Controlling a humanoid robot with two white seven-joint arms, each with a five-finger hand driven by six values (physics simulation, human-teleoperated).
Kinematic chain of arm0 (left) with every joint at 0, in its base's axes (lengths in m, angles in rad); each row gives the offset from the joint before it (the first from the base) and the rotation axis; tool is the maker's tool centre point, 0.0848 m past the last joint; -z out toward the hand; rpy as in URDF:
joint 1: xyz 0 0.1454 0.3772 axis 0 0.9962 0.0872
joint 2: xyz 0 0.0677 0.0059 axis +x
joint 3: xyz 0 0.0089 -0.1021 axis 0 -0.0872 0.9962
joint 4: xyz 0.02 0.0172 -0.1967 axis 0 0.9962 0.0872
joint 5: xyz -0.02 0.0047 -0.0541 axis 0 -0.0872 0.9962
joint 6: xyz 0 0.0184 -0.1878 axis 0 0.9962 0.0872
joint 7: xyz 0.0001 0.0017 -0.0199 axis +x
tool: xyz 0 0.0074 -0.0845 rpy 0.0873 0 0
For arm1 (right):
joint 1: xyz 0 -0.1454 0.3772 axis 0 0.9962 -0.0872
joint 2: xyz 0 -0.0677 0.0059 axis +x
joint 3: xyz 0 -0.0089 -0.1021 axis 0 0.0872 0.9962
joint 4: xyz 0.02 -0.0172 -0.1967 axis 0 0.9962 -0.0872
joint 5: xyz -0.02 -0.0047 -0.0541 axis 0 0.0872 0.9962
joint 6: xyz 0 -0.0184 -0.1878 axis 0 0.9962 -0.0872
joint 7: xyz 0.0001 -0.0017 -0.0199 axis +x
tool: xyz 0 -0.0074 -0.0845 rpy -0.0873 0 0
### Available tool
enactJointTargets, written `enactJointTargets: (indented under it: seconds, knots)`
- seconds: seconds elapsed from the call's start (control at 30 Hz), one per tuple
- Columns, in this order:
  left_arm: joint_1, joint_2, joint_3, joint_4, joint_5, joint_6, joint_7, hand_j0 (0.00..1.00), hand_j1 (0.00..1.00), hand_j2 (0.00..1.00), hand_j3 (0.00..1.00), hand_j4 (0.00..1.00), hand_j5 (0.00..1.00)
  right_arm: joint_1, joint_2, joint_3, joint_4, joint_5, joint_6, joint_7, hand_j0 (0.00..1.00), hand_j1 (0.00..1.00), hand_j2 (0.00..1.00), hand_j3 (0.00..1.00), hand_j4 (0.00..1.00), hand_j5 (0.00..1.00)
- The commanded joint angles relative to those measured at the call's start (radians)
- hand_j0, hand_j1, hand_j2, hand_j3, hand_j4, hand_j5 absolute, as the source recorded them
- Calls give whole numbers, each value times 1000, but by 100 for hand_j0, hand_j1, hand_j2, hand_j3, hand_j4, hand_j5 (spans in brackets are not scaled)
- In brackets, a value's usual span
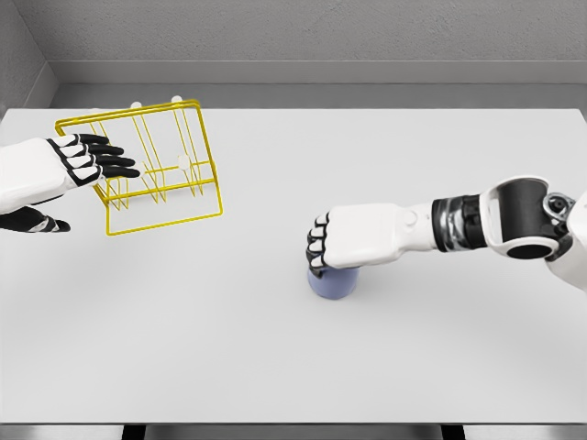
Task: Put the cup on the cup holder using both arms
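Two white arms reach over a pale grey table (275, 367), one from each side of the head view. The right hand (353, 243) comes in from three o'clock and sits just below the middle of the picture, palm down, directly over the cup (331, 283), a small blue-grey cup standing upright on the tabletop at about six o'clock from the hand. The right hand's fingers (317, 249) are curled downward over the cup's rim and left side, touching it or very nearly; whether they truly clamp it I cannot tell, since the hand hides the top of the cup. The cup holder (156, 165), a yellow wire rack with thin upright pegs, stands toward ten o'clock on the table, well apart from the cup, tilted so its upper frame leans toward the far edge. The left hand (78, 163) enters from nine o'clock and lies at the rack's left side, its black-tipped fingers (110, 160) stretched out straight and spread a little, overlapping the rack's left wires in the view; it grips nothing that I can see, and its thumb (41, 223) points out below, apart from the frame. A grey wall (303, 37) closes the scene behind the table at twelve o'clock.
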Motion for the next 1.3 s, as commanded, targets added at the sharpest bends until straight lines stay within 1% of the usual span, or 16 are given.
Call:
enactJointTargets:
  seconds: [0.0, 0.07, 0.1, 0.13, 0.2, 0.47, 0.53, 0.67, 0.8, 0.87, 0.93, 1.0, 1.07, 1.17, 1.23, 1.27]
  knots:
    - [0, 2, 0, 0, 6, 1, 0, 100, 100, 100, 100, 100, 100, 0, 0, 3, 0, -4, 2, 0, 59, 59, 59, 59, 59, 59]
    - [0, 2, 0, 0, 6, 1, 0, 100, 100, 100, 100, 100, 100, 2, 0, 2, 0, -4, 2, 0, 67, 67, 67, 67, 67, 67]
    - [0, 4, 0, 0, 6, 1, 0, 100, 100, 100, 100, 100, 100, 2, 0, 2, 0, 2, 2, 0, 74, 74, 74, 74, 74, 74]
    - [0, 5, 0, 0, 6, 1, 0, 100, 100, 100, 100, 100, 100, 2, 0, 2, 0, 5, 2, 0, 86, 86, 86, 86, 86, 86]
    - [0, 2, 0, 0, 6, 1, 0, 100, 100, 100, 100, 100, 100, 5, 0, 0, 0, 5, 2, 0, 99, 99, 99, 99, 99, 99]
    - [0, 2, 0, 0, 6, 1, 0, 100, 100, 100, 100, 100, 100, 5, -1, -30, 0, 3, 2, -2, 100, 100, 100, 100, 100, 100]
    - [0, 2, 0, 0, 6, 1, 0, 100, 100, 100, 100, 100, 100, 6, -12, -78, 0, 2, 2, -3, 100, 100, 100, 100, 100, 100]
    - [0, 5, -1, 0, 3, 1, -1, 100, 100, 100, 100, 100, 100, 25, -43, -129, 6, -1, 2, -5, 100, 100, 100, 100, 100, 100]
    - [0, 4, -1, 0, -3, 1, -3, 100, 100, 100, 100, 100, 100, 72, -67, -228, 8, -12, 2, -13, 100, 100, 100, 100, 100, 100]
    - [-2, 2, -3, 0, -1, 1, -3, 100, 100, 100, 100, 100, 100, 120, -77, -317, 11, -14, 2, -13, 100, 100, 100, 100, 100, 100]
    - [-34, 10, -3, -1, 0, 1, -3, 100, 100, 100, 100, 100, 100, 156, -78, -386, 38, -15, 2, -14, 100, 100, 100, 100, 100, 100]
    - [-60, -2, -3, -1, 2, 1, -3, 100, 100, 100, 100, 100, 100, 158, -81, -397, 98, -93, 2, -14, 100, 100, 100, 100, 100, 100]
    - [-118, -97, -7, -2, -18, 1, -3, 100, 100, 100, 100, 100, 100, 160, -98, -416, 115, -118, 2, -14, 100, 100, 100, 100, 100, 100]
    - [-189, -174, -26, -2, -73, 1, -3, 100, 100, 100, 100, 100, 100, 181, -117, -428, 170, -133, 2, -16, 100, 100, 100, 100, 100, 100]
    - [-273, -234, -116, -2, -124, 1, -3, 100, 100, 100, 100, 100, 100, 255, -113, -540, 176, -133, 2, -16, 100, 100, 100, 100, 100, 100]
    - [-319, -265, -181, -2, -144, 1, -3, 100, 100, 100, 100, 100, 100, 293, -113, -578, 178, -132, 2, -16, 100, 100, 100, 100, 100, 100]
